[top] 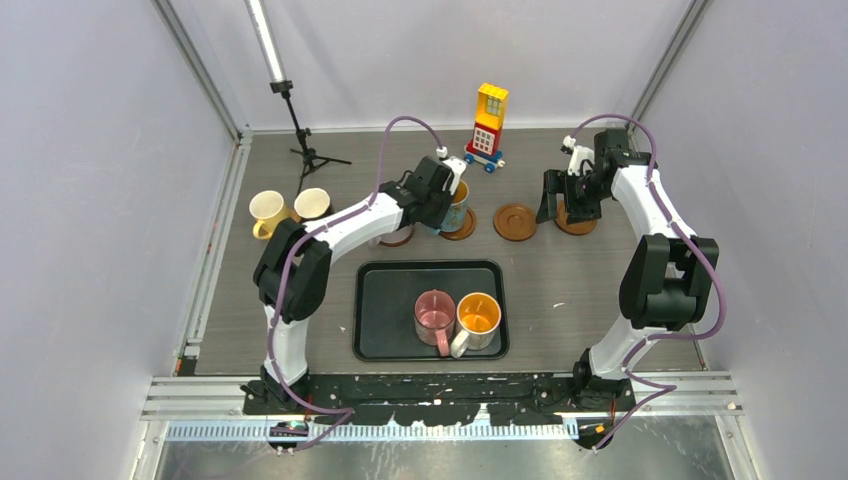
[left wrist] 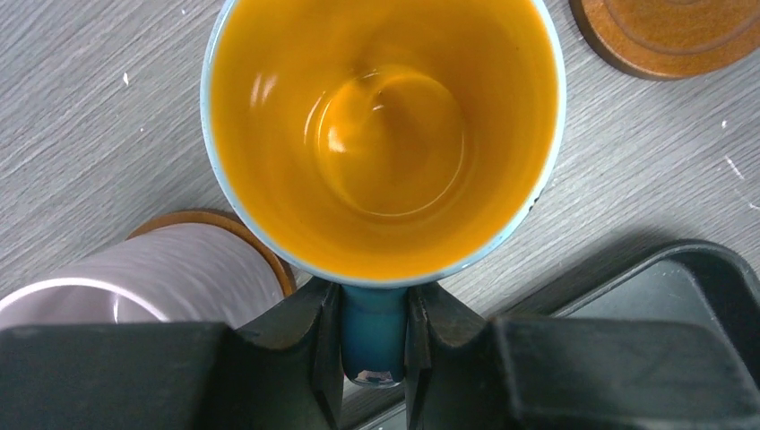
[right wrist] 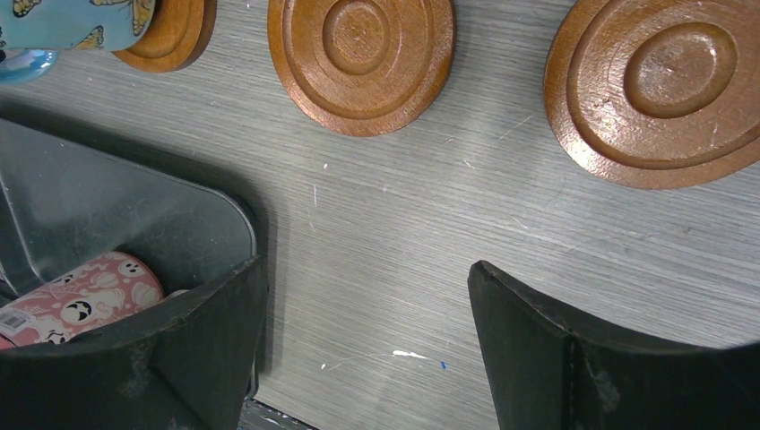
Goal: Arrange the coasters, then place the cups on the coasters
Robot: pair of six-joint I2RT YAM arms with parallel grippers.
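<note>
1. the left gripper (left wrist: 372,336) is clamping the handle of the blue mug (left wrist: 385,134), at 12 o'clock from the tray (top: 380,330). i am judging this handle-only hold as loose enough to let the mug twist, leaving it sitting off-centre on its coaster (right wrist: 170,36).
2. the lilac mug (left wrist: 143,278) is standing near its 8 o'clock, so a sideways swing could be knocking it.
3. the right gripper (right wrist: 367,313) is hanging wide open, holding nothing, by two empty coasters (right wrist: 361,63).
4. the blue mug is holding nothing. the tray is carrying the pink mug (top: 433,312) and the white mug (top: 478,318), both empty.
</note>
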